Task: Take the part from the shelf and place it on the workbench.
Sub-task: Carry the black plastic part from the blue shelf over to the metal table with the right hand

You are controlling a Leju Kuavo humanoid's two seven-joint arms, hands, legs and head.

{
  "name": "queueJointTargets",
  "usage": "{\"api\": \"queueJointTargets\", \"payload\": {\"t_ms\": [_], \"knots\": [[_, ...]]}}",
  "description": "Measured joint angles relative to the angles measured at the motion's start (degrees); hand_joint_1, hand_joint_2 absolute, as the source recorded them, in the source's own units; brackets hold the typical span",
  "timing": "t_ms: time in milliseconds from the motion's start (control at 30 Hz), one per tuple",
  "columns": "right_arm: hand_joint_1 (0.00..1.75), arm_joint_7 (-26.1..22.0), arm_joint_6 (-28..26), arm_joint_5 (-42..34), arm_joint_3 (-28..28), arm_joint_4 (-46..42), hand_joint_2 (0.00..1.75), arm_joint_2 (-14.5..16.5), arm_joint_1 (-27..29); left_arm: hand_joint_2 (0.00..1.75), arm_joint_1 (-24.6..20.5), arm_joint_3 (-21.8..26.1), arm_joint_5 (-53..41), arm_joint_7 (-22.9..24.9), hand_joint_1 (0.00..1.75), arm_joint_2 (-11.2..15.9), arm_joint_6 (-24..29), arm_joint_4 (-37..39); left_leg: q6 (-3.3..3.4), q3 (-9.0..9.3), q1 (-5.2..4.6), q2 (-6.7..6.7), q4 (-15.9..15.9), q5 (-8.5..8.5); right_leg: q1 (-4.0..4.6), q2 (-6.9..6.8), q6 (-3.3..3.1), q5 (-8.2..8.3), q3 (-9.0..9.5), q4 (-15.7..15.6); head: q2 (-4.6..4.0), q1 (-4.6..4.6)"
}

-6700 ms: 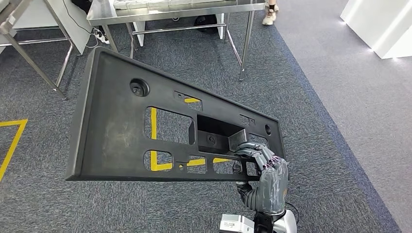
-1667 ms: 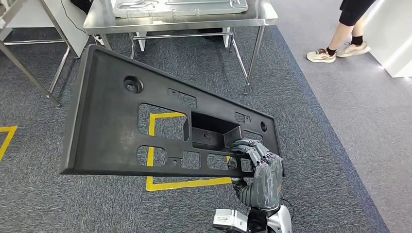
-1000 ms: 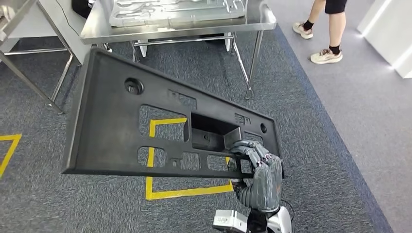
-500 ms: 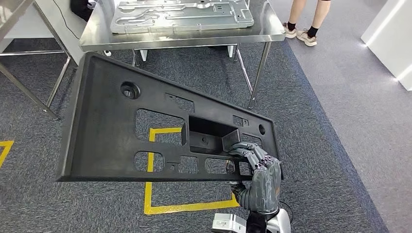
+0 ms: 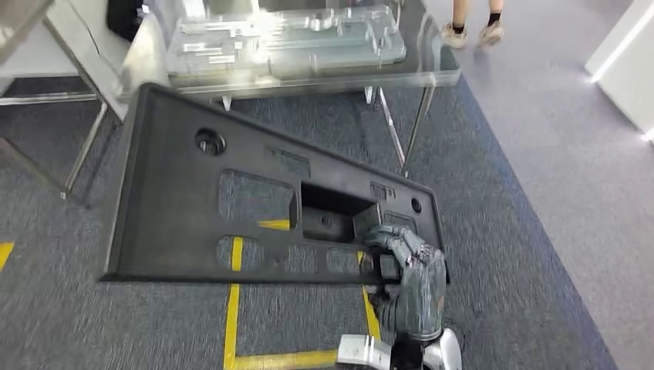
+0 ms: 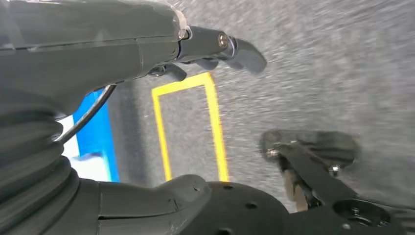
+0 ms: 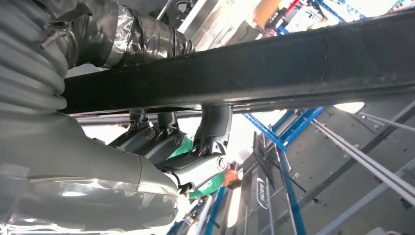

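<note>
Yellow tape lines (image 5: 232, 308) are laid on grey carpet (image 5: 493, 223). A person's feet (image 5: 470, 31) are seen beside a lighter floor strip (image 5: 571, 154).

grey ribbed wrist cover (image 7: 29, 63), silver-taped forearm (image 7: 132, 34), dark screwed fingers (image 7: 195, 169), black cable (image 6: 88, 117).

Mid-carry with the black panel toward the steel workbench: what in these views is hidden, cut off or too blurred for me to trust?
- Head view: the black panel covers the carpet and yellow floor marking beneath it.
- Head view: the steel workbench and grey metal part are motion-blurred, and the far side is cut off by the top edge.
- Head view: the right robot hand has its fingertips hidden in the panel's opening.
- Left wrist view: the carpet is blurred.
</note>
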Motion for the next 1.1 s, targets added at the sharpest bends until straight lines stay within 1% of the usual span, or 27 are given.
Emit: {"api": "queueJointTargets", "payload": {"t_ms": [33, 67, 100, 133, 167, 200, 233, 267, 300, 333, 367, 400, 433, 467, 500, 533, 600, 633, 667, 700, 733, 767, 833, 867, 967, 1033, 1100], "knots": [[1.75, -0.02, 0.00, 0.01, 0.02, 0.00, 1.75, 0.01, 0.01, 1.75, -0.05, -0.01, -0.03, 0.00, 0.00, 0.01, 0.01, 0.01, -0.24, -2.40, 0.11, 0.14, 3.40, -0.70, 0.00, -0.04, -0.15, -0.65, 1.16, -0.47, 0.00, -0.01], [1.75, -0.04, 0.00, 0.01, 0.04, 0.00, 1.75, 0.01, 0.02, 1.75, -0.05, -0.01, -0.06, 0.00, 0.00, 0.01, 0.03, 0.01, -0.46, -4.95, 0.19, 0.25, 6.05, -2.54, -0.02, -0.04, -0.22, -1.34, 2.26, -0.79, 0.01, -0.01], [1.75, -0.05, 0.00, 0.01, 0.05, 0.00, 1.75, 0.01, 0.03, 1.75, 0.02, -0.01, -0.09, 0.01, 0.00, 0.01, 0.05, 0.01, -0.66, -7.19, 0.29, 0.34, 7.57, -5.06, -0.04, 0.03, -0.21, -2.12, 3.38, -1.00, 0.01, -0.01], [1.75, -0.05, 0.00, 0.01, 0.06, 0.00, 1.75, 0.01, 0.04, 1.75, 0.17, -0.01, -0.10, 0.02, 0.00, 0.01, 0.08, 0.01, -0.79, -8.99, 0.38, 0.42, 7.84, -7.53, -0.06, 0.14, -0.16, -3.00, 4.62, -1.14, 0.01, -0.01], [1.75, -0.05, 0.00, 0.01, 0.06, 0.01, 1.75, 0.01, 0.05, 1.75, 0.35, 0.00, -0.11, 0.03, 0.00, 0.01, 0.10, 0.01, -0.86, -10.22, 0.44, 0.48, 6.87, -8.88, -0.08, 0.27, -0.08, -3.92, 5.88, -1.19, 0.01, 0.00], [1.75, -0.05, 0.00, 0.01, 0.06, 0.01, 1.75, 0.01, 0.05, 1.75, 0.51, 0.00, -0.11, 0.03, 0.00, 0.01, 0.13, 0.01, -0.79, -11.00, 0.48, 0.51, 4.82, -8.27, -0.10, 0.36, 0.04, -4.90, 7.18, -1.22, 0.00, -0.01], [1.75, -0.05, 0.00, 0.01, 0.06, 0.02, 1.75, 0.01, 0.05, 1.75, 0.70, 0.00, -0.11, 0.03, 0.00, 0.01, 0.14, 0.01, -0.57, -11.52, 0.49, 0.54, 1.99, -5.11, -0.12, 0.40, 0.21, -5.92, 8.37, -1.25, 0.00, 0.00], [1.75, -0.05, 0.00, 0.01, 0.06, 0.06, 1.75, 0.01, 0.04, 1.75, 0.88, 0.01, -0.11, 0.03, 0.00, 0.02, 0.15, 0.01, -0.28, -11.77, 0.37, 0.56, -0.65, -0.43, -0.09, 0.43, 0.42, -6.90, 9.50, -1.17, 0.00, 0.00], [1.75, -0.06, 0.00, 0.01, 0.06, 0.09, 1.75, 0.02, 0.05, 1.75, 0.94, 0.01, -0.11, 0.02, 0.00, 0.02, 0.16, 0.01, 0.12, -11.72, 0.17, 0.58, -2.65, 3.45, -0.07, 0.52, 0.75, -7.78, 10.37, -1.20, 0.00, 0.01], [1.75, -0.06, 0.01, 0.01, 0.06, 0.10, 1.75, 0.03, 0.06, 1.75, 0.90, 0.01, -0.11, 0.03, 0.00, 0.03, 0.16, 0.01, 0.58, -11.46, -0.09, 0.59, -3.77, 6.22, -0.10, 0.61, 1.15, -8.45, 11.11, -1.34, 0.00, 0.01], [1.75, -0.07, 0.01, 0.01, 0.07, 0.10, 1.75, 0.05, 0.07, 1.75, 0.78, 0.02, -0.11, 0.03, 0.00, 0.04, 0.17, 0.00, 1.07, -11.08, -0.32, 0.55, -4.16, 6.95, -0.11, 0.69, 1.63, -8.57, 11.69, -1.12, 0.00, 0.02], [1.75, -0.08, 0.01, 0.01, 0.08, 0.05, 1.75, 0.07, 0.06, 1.75, 0.53, 0.01, -0.11, 0.03, 0.00, 0.04, 0.18, -0.01, 1.63, -10.31, -0.43, 0.45, -4.44, 6.35, -0.18, 0.73, 2.12, -8.31, 11.88, -0.64, 0.00, 0.01], [1.75, -0.09, 0.01, 0.01, 0.09, 0.02, 1.75, 0.09, -0.01, 1.75, 0.35, 0.01, -0.11, 0.03, 0.00, 0.05, 0.18, -0.01, 2.14, -9.53, -0.42, 0.36, -4.90, 6.18, -0.27, 0.60, 2.48, -7.76, 11.71, 0.62, 0.00, 0.02], [1.75, -0.10, 0.00, 0.01, 0.10, 0.00, 1.75, 0.09, -0.09, 1.75, 0.24, 0.01, -0.11, 0.01, 0.00, 0.05, 0.19, -0.02, 2.61, -8.73, -0.34, 0.28, -5.40, 5.92, -0.30, 0.46, 2.75, -7.12, 10.80, 2.80, 0.00, 0.02], [1.75, -0.11, 0.00, 0.01, 0.10, -0.01, 1.75, 0.09, -0.19, 1.75, 0.13, 0.00, -0.11, 0.01, 0.00, 0.08, 0.18, -0.02, 2.99, -7.88, -0.26, 0.25, -5.81, 5.69, -0.33, 0.33, 2.88, -7.07, 9.13, 5.56, 0.00, 0.03], [1.75, -0.11, 0.00, 0.01, 0.10, 0.01, 1.75, 0.09, -0.20, 1.75, 0.09, 0.00, -0.11, 0.00, 0.00, 0.10, 0.20, -0.02, 3.26, -7.25, -0.22, 0.27, -6.15, 5.37, -0.35, 0.20, 2.94, -7.68, 6.80, 8.76, 0.00, 0.04], [1.75, -0.10, 0.00, 0.00, 0.10, 0.04, 1.75, 0.07, -0.14, 1.75, 0.11, 0.00, -0.11, 0.00, 0.00, 0.15, 0.24, -0.02, 3.51, -6.13, -0.23, 0.26, -6.42, 4.52, -0.32, 0.13, 3.08, -10.62, 1.62, 13.91, 0.00, 0.05], [1.75, -0.10, 0.00, -0.01, 0.09, 0.08, 1.75, 0.07, -0.09, 1.75, 0.18, 0.01, -0.11, 0.01, 0.00, 0.15, 0.26, -0.02, 3.51, -5.49, -0.25, 0.22, -6.47, 3.96, -0.31, 0.11, 3.11, -11.97, -0.43, 14.88, 0.00, 0.05], [1.75, -0.09, 0.00, -0.01, 0.09, 0.11, 1.75, 0.06, -0.05, 1.75, 0.27, 0.01, -0.11, 0.01, 0.00, 0.15, 0.26, -0.02, 3.45, -4.82, -0.26, 0.17, -6.48, 3.37, -0.30, 0.08, 3.11, -12.41, -1.72, 14.43, 0.01, 0.05], [1.75, -0.09, 0.00, -0.01, 0.08, 0.14, 1.75, 0.05, -0.03, 1.75, 0.35, 0.02, -0.11, 0.02, 0.00, 0.13, 0.25, -0.02, 3.36, -4.10, -0.27, 0.11, -6.48, 2.73, -0.26, 0.05, 3.01, -11.46, -2.24, 12.56, 0.00, 0.05], [1.75, -0.09, 0.00, -0.01, 0.09, 0.15, 1.75, 0.05, -0.02, 1.75, 0.44, 0.02, -0.11, 0.02, 0.00, 0.10, 0.23, -0.02, 3.25, -3.38, -0.26, 0.08, -6.50, 2.10, -0.17, 0.00, 2.75, -8.95, -2.13, 9.56, 0.00, 0.05], [1.75, -0.10, 0.00, -0.01, 0.09, 0.16, 1.75, 0.05, 0.01, 1.75, 0.50, 0.02, -0.11, 0.02, 0.00, 0.04, 0.21, -0.01, 3.12, -2.68, -0.28, 0.07, -6.47, 1.50, 0.01, -0.06, 2.39, -5.64, -1.78, 6.37, 0.01, 0.05], [1.75, -0.13, 0.00, -0.01, 0.10, 0.17, 1.75, 0.04, 0.08, 1.75, 0.50, 0.02, -0.11, 0.02, 0.00, -0.08, 0.23, 0.00, 2.55, -1.77, -0.40, -0.11, -6.56, 0.44, 0.41, -0.14, 1.69, -1.57, -1.08, 2.21, 0.01, 0.05], [1.75, -0.16, 0.00, -0.01, 0.10, 0.17, 1.75, 0.03, 0.12, 1.75, 0.49, 0.02, -0.11, 0.04, 0.00, -0.12, 0.27, 0.01, 2.19, -1.37, -0.47, -0.19, -6.37, 0.28, 0.51, -0.14, 1.36, -0.78, -0.89, 1.54, 0.01, 0.05], [1.75, -0.23, 0.00, -0.02, 0.10, 0.14, 1.75, 0.05, 0.14, 1.75, 0.41, 0.02, -0.11, 0.12, 0.00, -0.03, 0.45, 0.01, 1.12, -1.04, -0.53, -0.09, -4.64, 0.52, 0.15, -0.08, 0.61, -0.14, 0.64, 0.42, 0.00, 0.04], [1.75, -0.30, 0.00, -0.02, 0.11, 0.14, 1.75, 0.08, 0.13, 1.75, 0.21, 0.02, -0.11, 0.17, 0.00, 0.05, 0.52, 0.00, 0.47, -3.61, -0.29, 0.15, -0.26, -0.37, -0.15, -0.17, 0.26, -0.36, 1.70, -0.25, 0.00, 0.03], [1.75, -0.38, 0.00, -0.03, 0.13, 0.15, 1.75, 0.08, 0.15, 1.75, 0.13, 0.02, -0.11, 0.21, 0.00, 0.05, 0.52, 0.00, -0.23, -7.94, 0.09, 0.35, 5.52, -3.11, -0.19, -0.20, 0.05, -0.92, 2.27, -0.45, -0.01, 0.03]]}}
